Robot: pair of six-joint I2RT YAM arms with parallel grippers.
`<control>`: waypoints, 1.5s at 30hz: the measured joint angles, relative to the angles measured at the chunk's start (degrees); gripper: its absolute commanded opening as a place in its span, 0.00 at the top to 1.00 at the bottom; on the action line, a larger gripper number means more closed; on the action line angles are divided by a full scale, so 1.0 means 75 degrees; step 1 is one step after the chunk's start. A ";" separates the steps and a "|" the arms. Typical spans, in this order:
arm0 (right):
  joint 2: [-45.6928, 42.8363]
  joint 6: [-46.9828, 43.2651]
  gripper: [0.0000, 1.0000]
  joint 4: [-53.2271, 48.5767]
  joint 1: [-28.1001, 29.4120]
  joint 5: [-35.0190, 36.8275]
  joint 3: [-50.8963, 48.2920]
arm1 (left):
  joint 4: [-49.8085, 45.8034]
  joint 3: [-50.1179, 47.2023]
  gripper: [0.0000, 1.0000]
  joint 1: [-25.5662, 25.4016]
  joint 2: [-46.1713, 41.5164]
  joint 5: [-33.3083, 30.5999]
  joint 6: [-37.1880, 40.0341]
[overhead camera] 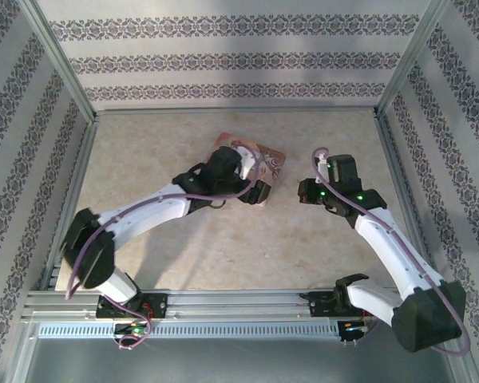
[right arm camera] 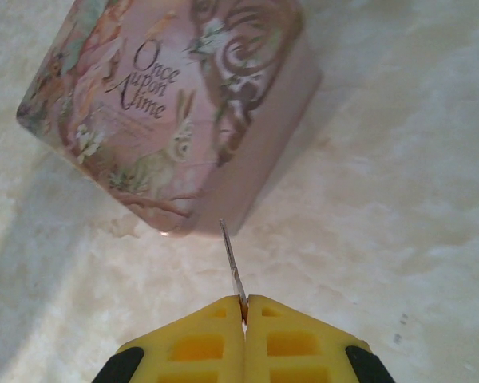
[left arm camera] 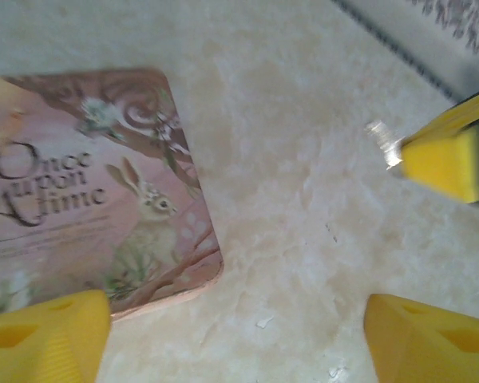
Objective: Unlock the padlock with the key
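Silvery key (right arm camera: 232, 267) pinched in our right gripper (right arm camera: 245, 309) near the pink box (right arm camera: 176, 104), left gripper (left arm camera: 238, 331) spread empty beside it: we judge the unlocking not yet begun.

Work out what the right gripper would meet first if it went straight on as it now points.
Likely the flat pink illustrated box: the right gripper holds a thin silvery key aimed at its near corner, though depth is unclear.

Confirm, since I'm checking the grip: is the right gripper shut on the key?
Yes: the right gripper is pressed shut on the thin silvery key, which sticks out from between its yellow fingers.
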 measured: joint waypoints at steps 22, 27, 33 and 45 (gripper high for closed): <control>0.3850 0.0938 1.00 0.2124 0.1326 -0.1542 0.1961 | 0.2524 -0.5217 0.05 0.2326 -0.3212 0.0323 -0.1510; 0.4310 0.1081 1.00 0.2378 0.1338 -0.1754 0.2040 | 0.2844 -0.5222 0.13 0.2396 -0.2667 0.1131 -0.1728; 0.4695 0.1145 1.00 0.2652 0.1335 -0.1964 0.2043 | 0.3678 -0.5135 0.26 0.2407 -0.1492 0.2020 -0.2043; 0.4864 0.1113 1.00 0.2938 0.1314 -0.2095 0.1883 | 0.5077 -0.4733 0.31 0.2460 0.0315 0.2731 -0.2183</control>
